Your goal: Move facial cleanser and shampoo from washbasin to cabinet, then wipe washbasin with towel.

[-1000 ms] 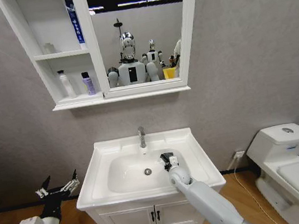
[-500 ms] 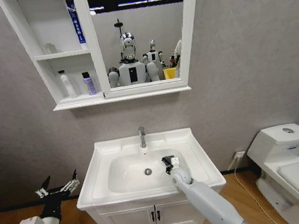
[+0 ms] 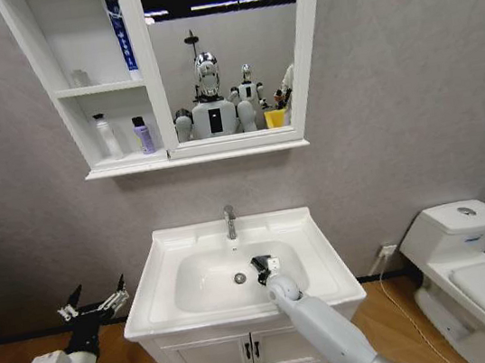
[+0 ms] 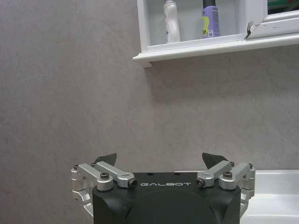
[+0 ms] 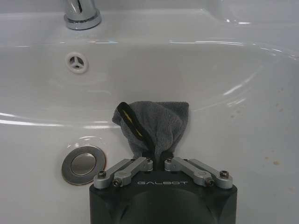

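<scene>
A white wall-hung cabinet [image 3: 109, 83] with open shelves and a mirror panel hangs above a white washbasin [image 3: 317, 252] set against a grey wall. On the cabinet's lowest shelf stand the facial cleanser [image 3: 107, 136], a slim white bottle, and just beside it the shampoo [image 3: 142, 135], a shorter purple bottle with a black cap. Both are upright and apart from each other.

The washbasin has a raised flat rim around a rounded bowl, with a chrome tap [image 3: 229, 222] at the back and a round metal drain [image 5: 83, 163] at the bottom. Inside the bowl, the right gripper [image 5: 155, 157] reaches down near the drain, its fingers clenched on a bunched corner of the towel [image 5: 156, 122]. The towel is dark with a black edge band that has a thin yellow mark, and its loose end drapes on the bowl's surface.

The towel looks soft, light and limp, so it probably folds under pressure; a hold on the gathered end seems sound. The glazed bowl looks slippery. There is open room across the bowl, but the tap, the drain and the curved walls bound any sweep.

The left gripper [image 3: 95, 307] rests low beside the washbasin's left side, fingers spread and holding nothing.
</scene>
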Robot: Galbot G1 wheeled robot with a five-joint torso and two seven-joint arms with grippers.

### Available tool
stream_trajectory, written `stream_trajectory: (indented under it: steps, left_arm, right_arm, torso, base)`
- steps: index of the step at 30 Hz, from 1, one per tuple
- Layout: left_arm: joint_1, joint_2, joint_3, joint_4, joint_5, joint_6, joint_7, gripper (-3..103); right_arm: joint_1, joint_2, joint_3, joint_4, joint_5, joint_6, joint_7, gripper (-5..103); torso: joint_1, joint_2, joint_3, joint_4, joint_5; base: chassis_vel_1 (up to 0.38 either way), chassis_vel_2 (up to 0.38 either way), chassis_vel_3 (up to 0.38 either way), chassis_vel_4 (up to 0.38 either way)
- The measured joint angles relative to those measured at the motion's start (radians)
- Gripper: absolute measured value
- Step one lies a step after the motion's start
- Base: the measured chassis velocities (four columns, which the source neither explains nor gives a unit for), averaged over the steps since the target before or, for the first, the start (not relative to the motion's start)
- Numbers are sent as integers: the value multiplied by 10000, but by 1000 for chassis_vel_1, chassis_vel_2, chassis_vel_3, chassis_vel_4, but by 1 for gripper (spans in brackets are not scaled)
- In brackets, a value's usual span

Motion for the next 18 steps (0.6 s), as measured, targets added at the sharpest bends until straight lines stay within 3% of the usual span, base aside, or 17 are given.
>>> stream_trajectory:
  steps: [7,18]
  left_arm:
    - [0,0,0,0,0,0,0,100]
    - [0,0,0,0,0,0,0,100]
  right_arm:
    - [99,30,-139,16,86,0,140,6]
    - [-436,-798,177,1259,559,-548,1055,6]
  torso:
    - [0,0,0,1,0]
    - [0,0,-2,0,1]
  base:
    - [0,0,0,0]
    - [0,0,0,0]
